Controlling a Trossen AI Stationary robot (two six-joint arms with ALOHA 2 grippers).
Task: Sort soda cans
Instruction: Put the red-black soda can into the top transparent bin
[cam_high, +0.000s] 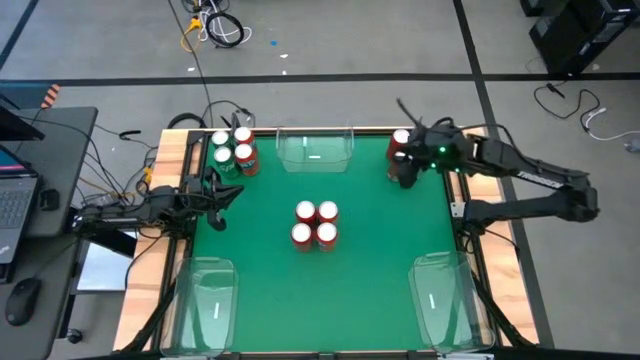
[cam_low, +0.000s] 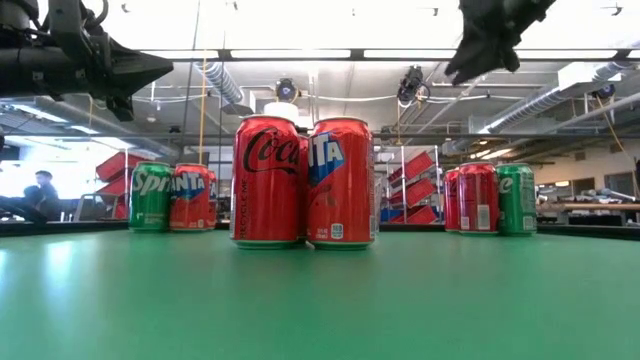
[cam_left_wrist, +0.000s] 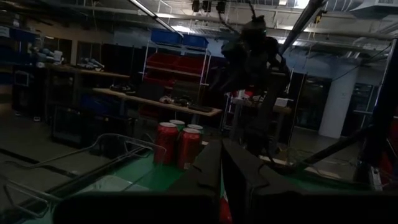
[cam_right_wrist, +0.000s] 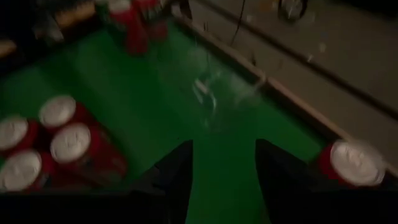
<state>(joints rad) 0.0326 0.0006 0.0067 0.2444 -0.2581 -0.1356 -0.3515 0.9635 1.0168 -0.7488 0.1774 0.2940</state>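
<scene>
1. We have our right gripper (cam_high: 408, 168) raised over the far right corner of the green table (cam_high: 370, 290); its fingers (cam_right_wrist: 177, 171) stand apart with nothing between them.
2. The small cylindrical metal soda cans lie in three groups: four red silver-topped cans (cam_high: 315, 223) at the table's middle, a mixed red and green cluster (cam_high: 233, 150) at the far left corner, and a few cans (cam_high: 400, 143) at the far right, just beside our right gripper.
3. Our left gripper (cam_high: 214, 200) waits clenched and empty near the left cluster.
4. We judge the sorting to be early: three clear plastic rectangular trays, one at the far edge (cam_high: 315, 150) and two at the near corners (cam_high: 210, 300), look empty.
5. The next move calls for lowering the parted fingers around one can upright, clear of its neighbours, before closing.
</scene>
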